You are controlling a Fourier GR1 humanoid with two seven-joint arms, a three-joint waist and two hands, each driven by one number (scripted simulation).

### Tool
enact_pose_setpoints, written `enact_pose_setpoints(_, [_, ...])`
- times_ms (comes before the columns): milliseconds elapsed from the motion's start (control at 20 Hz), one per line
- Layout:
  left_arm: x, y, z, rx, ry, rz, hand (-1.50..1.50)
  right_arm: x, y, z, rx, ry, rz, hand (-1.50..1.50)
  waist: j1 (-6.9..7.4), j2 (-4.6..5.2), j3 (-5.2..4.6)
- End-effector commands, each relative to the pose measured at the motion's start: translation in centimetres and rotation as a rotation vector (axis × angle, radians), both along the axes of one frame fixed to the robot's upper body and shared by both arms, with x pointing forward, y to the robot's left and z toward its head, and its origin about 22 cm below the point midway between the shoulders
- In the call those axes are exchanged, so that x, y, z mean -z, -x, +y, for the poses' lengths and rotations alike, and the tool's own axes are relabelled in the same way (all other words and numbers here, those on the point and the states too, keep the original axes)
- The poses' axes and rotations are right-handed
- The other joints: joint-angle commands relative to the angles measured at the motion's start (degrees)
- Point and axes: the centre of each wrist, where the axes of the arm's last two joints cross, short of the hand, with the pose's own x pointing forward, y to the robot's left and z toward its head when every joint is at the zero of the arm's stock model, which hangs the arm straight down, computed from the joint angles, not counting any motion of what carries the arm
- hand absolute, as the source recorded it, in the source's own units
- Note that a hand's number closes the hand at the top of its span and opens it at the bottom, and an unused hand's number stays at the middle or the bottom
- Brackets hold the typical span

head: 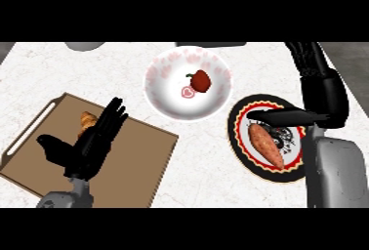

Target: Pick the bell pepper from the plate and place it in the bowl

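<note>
Two grey forearms with rounded casings. Left robot hand [90, 141] and right robot hand [317, 73]: black, with long, jointed, blocky fingers.

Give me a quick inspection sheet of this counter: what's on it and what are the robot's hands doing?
Surface: white marbled counter.
Job's things: red bell pepper lies in the white bowl; the black-rimmed plate holds an orange sweet potato.
Clutter: brown tray at the left with a croissant on it, partly hidden.
Hands: left hand open, fingers up, resting over the tray; right hand open over the plate, holding nothing.
Cables: nothing seen.
Surroundings: a grey object cut off at the top edge, unidentifiable.
</note>
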Motion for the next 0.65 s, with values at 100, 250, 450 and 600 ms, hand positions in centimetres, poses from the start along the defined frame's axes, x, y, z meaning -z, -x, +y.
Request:
enact_pose_setpoints(100, [-0.4,0.5,-0.9,-0.012,0.013,-0.016,0.0,1.9,10.2,-5.6,-0.055,0.023,-0.041,1.5,-1.4,-0.1,0.04])
enact_pose_setpoints(250, [-0.3,0.9,0.9,-0.058,-0.001,-0.01,0.0,3.5,15.7,-8.1,-0.079,0.035,-0.016,1.5,-2.69,-0.32,0.1])
enact_pose_setpoints(450, [-1.0,0.6,-0.6,-0.03,0.006,-0.015,0.0,5.4,23.2,-10.8,-0.11,0.055,0.067,1.5,-2.16,0.24,0.18])
enact_pose_setpoints(600, [-0.5,0.7,0.1,-0.04,-0.01,-0.017,0.0,6.4,27.8,-11.3,-0.185,0.056,0.157,1.5,-2.33,0.19,0.17])
